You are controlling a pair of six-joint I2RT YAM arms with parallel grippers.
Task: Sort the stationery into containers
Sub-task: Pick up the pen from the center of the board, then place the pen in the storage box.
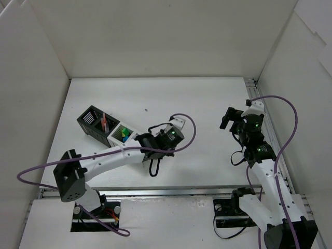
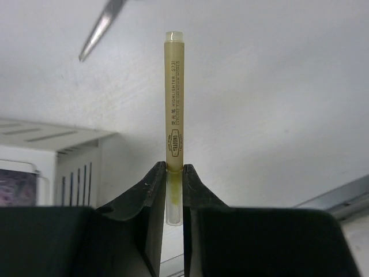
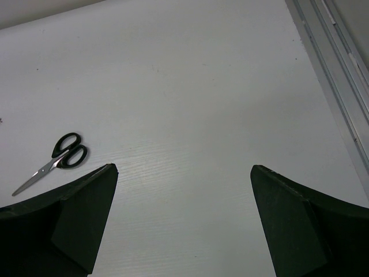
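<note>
We see the left pincer point(image 2: 174, 168) shut tight on a yellow highlighter point(image 2: 174, 98). It holds the highlighter near 1 end. The long part sticks straight out past the black fingers point(image 2: 151, 193). The highlighter has small dark writing on its side.

From above, the left arm reaches out to the middle of the white tabletop point(image 1: 207, 98). Its far end is just beside the boxes. The boxes sit on the left side of the tabletop, and we can make out 2 of them, joined in a row. The black box point(image 1: 88, 127) is farther to the left, and a thin red pen point(image 1: 104, 122) stands in it. The white box point(image 1: 115, 138) is next to it, closer to the arm. It has chunky green and yellow things point(image 1: 124, 133) inside. The left wrist view shows a white box wall with slits at the left edge, near the pincer.

The right pincer point(image 3: 183, 168) is wide open, and we see only bare tabletop between its 2 fingers. From above, the right arm is over on the right side, well apart from the boxes.

The scissors point(image 3: 57, 159) lie flat on the tabletop in the right wrist view. They have black handles, and the silver blades are closed together. Nothing touches them. In the left wrist view, a silver blade tip shows at the top left, past the highlighter.
</note>
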